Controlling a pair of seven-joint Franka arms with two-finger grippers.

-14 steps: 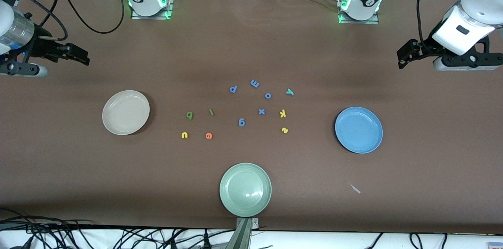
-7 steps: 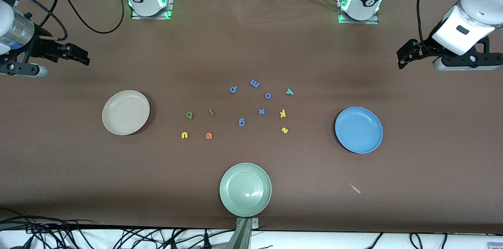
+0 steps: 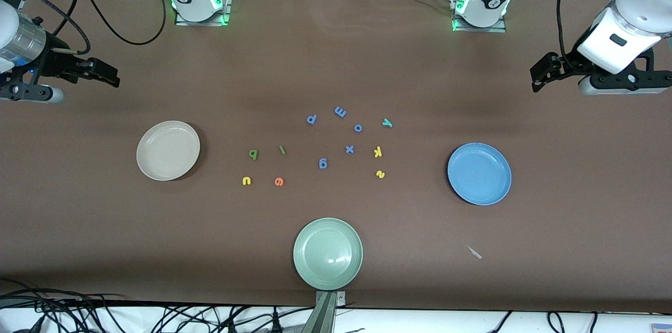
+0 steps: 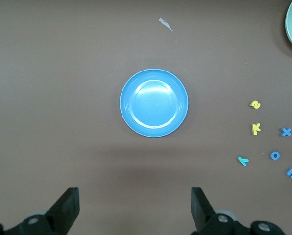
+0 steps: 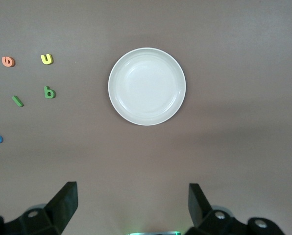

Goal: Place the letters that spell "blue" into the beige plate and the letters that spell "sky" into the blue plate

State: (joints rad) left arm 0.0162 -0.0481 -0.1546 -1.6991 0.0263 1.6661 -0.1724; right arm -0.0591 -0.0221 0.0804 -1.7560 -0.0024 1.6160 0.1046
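The beige plate [image 3: 168, 150] [image 5: 146, 86] lies empty toward the right arm's end, the blue plate [image 3: 479, 173] [image 4: 154, 103] empty toward the left arm's end. Beside the beige plate lie b [image 3: 253, 154], l [image 3: 282, 150], u [image 3: 246, 180] and e [image 3: 279, 181]. Closer to the blue plate are s [image 3: 380, 174], k [image 3: 378, 152] and y [image 3: 387, 123]. My right gripper [image 3: 111, 79] [image 5: 132, 191] hangs open and empty over bare table at its end. My left gripper [image 3: 538, 78] [image 4: 134, 196] does the same at its end.
A pale green plate [image 3: 327, 253] sits by the table's front edge. Several periwinkle-blue letters [image 3: 340, 111] lie between the two letter groups. A small pale scrap [image 3: 474, 252] rests on the brown cloth nearer the camera than the blue plate.
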